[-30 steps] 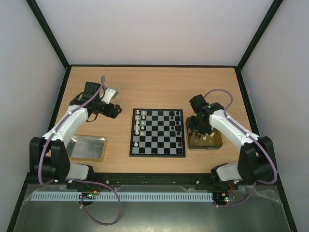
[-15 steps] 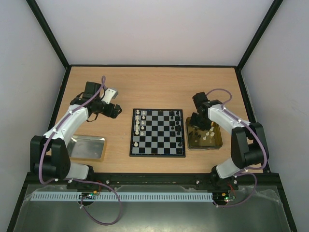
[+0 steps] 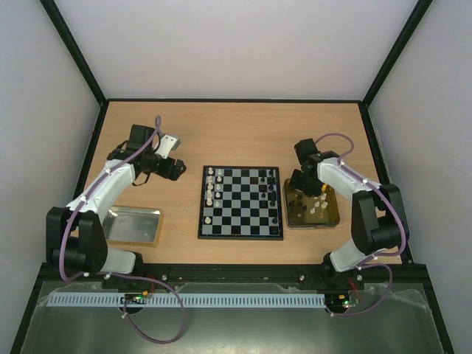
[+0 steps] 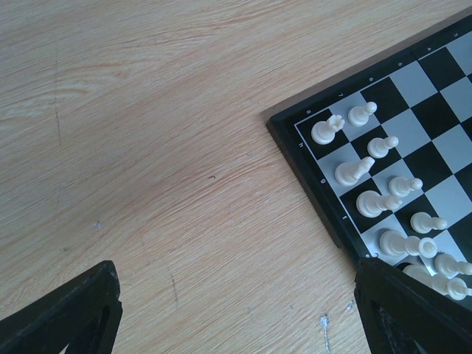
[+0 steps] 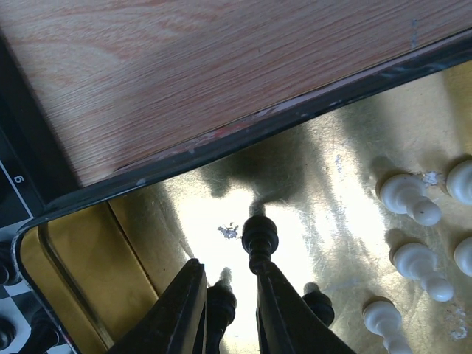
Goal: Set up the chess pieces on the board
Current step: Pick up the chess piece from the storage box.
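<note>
Right gripper hangs over the gold tray, fingers narrowly spread astride a black chess piece. Left gripper, fingers wide apart, is well away.

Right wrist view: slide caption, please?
Right pincer low over gold tray, black piece between its fingers, white pieces alongside.

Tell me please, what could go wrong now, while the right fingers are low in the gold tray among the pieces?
1. Three black pieces stand crowded at the right fingers; closing may pinch two or tip a neighbour.
2. The gold tray wall is close; a toppled piece could roll against it and be harder to grasp.
3. The board edge next to the tray holds several pieces; setting another there might knock them over.
</note>
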Controlling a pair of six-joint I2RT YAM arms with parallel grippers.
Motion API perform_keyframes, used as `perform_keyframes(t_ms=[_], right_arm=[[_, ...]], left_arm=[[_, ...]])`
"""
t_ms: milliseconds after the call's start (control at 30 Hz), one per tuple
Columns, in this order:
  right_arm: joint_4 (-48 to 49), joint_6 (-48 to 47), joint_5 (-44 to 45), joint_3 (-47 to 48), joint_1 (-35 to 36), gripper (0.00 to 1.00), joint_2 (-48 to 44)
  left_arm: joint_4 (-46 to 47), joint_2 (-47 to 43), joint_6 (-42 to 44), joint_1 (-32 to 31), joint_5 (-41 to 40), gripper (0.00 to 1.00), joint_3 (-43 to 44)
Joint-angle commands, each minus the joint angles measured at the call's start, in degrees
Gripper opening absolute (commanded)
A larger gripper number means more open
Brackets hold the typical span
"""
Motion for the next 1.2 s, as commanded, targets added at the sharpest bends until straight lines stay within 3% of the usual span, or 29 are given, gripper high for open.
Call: perform_keyframes(t_ms=[0,1167], right_arm=[[0.38,-0.73,1.68,0.15,-0.54,0.19,-0.06],[2.08,0.81,1.13,-2.44,-1.40,0.18,1.32]], left_arm=[[0.72,0.68,0.44,0.24,0.70,0.86,-0.63],[0.72,0.39,0.52,0.23,0.53,0.87,-0.70]])
